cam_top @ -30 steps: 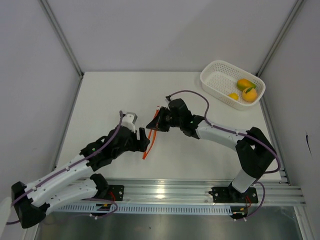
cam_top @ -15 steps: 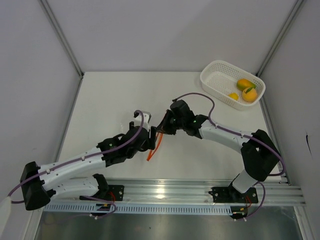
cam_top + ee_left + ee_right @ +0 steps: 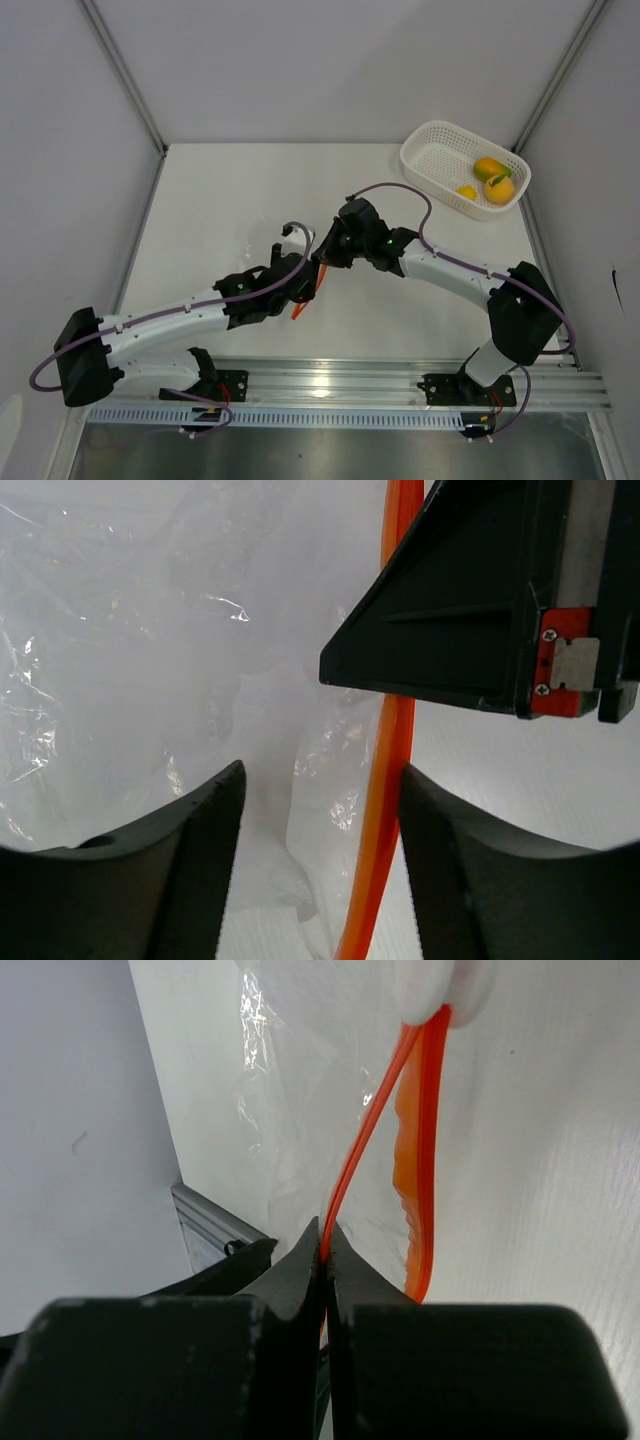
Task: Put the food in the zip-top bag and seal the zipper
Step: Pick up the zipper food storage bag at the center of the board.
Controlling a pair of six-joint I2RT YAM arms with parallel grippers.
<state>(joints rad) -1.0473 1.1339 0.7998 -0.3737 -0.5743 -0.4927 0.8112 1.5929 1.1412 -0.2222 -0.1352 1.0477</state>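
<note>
Right tool (image 3: 323,1238) pinches zipper (image 3: 365,1145) edge; left tool (image 3: 320,777) gapes over zip-top bag (image 3: 130,630).

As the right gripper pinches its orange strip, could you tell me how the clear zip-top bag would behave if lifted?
Probably floppy: the zip-top bag is thin, crinkled film, so it should sag below the right gripper. Likely very light, since it looks empty. The zipper seems stiffer but bows, so it may twist in the pinch.
</note>
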